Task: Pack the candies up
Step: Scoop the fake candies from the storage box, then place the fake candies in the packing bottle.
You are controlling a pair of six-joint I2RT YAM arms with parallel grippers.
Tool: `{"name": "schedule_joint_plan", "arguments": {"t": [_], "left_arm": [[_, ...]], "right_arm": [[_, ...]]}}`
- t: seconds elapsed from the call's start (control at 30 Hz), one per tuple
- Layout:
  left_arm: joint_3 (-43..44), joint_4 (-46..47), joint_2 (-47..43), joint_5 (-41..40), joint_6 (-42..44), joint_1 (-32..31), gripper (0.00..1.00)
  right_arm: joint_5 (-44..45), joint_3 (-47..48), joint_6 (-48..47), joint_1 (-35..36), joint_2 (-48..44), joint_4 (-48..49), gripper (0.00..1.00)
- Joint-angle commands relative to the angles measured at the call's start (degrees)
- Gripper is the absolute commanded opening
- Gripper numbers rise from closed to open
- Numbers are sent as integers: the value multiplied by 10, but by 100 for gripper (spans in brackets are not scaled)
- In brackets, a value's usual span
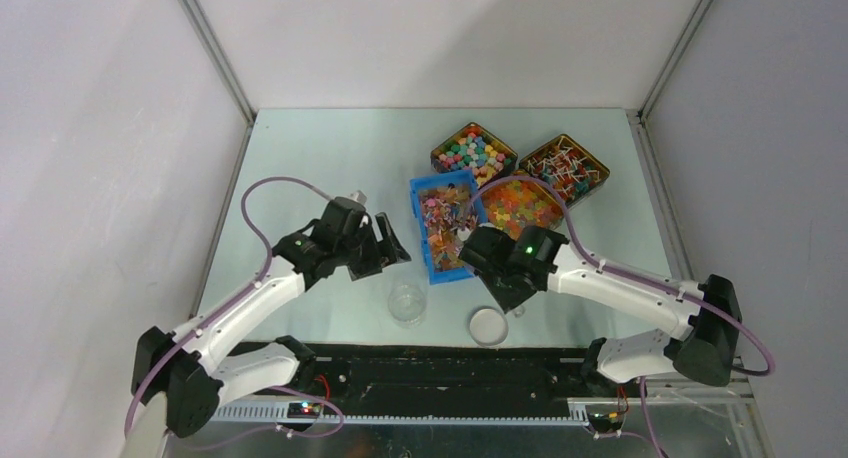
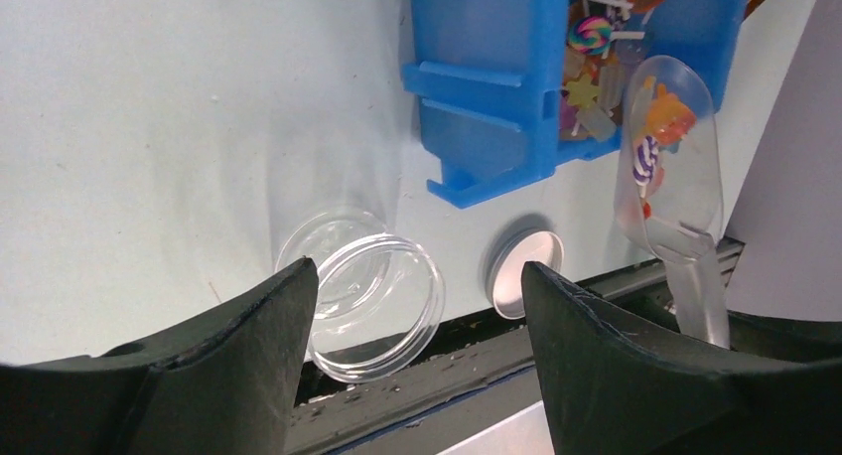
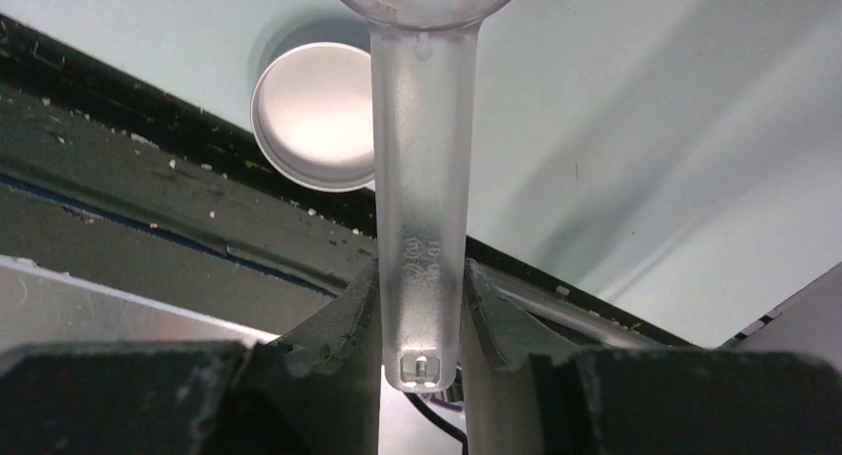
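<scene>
Mixed small candies (image 1: 441, 221) fill a blue bin (image 1: 418, 216) in the middle of the table. My right gripper (image 1: 478, 258) (image 3: 422, 276) is shut on the handle of a clear plastic scoop (image 3: 422, 197). The scoop's bowl (image 2: 663, 147) holds a few candies, one swirled purple and one orange, at the bin's near corner. A clear open jar (image 1: 407, 303) (image 2: 362, 296) stands near the front edge, with its white lid (image 1: 487, 325) (image 2: 526, 273) (image 3: 313, 117) lying to the right. My left gripper (image 1: 392, 240) (image 2: 419, 269) hangs open above and behind the jar, with nothing between its fingers.
Three dark trays stand behind and to the right of the bin: pastel sweets (image 1: 473, 151), orange sweets (image 1: 520, 206) and lollipops with white sticks (image 1: 563, 168). A black rail (image 1: 450, 363) runs along the table's near edge. Grey walls enclose the table on three sides.
</scene>
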Motion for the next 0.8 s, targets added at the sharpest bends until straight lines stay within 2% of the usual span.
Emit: {"name": "schedule_joint_plan", "arguments": {"t": [0.0,0.37,0.57,0.77], "left_arm": [[-16,-14,-25,1,23,3,80],[-57,-36,-95,-24,28,3,80],[-58,-53,-126,-47,31,3,81],[-51,-81,-128,-71,38,3,81]], "right_arm": [[12,2,29,29,-24,-28,0],[-13,2,49,109,-56,-46,0],[-17,15,48,148,-41,-44,0],[-28,67,43,173,-4,-54,0]]}}
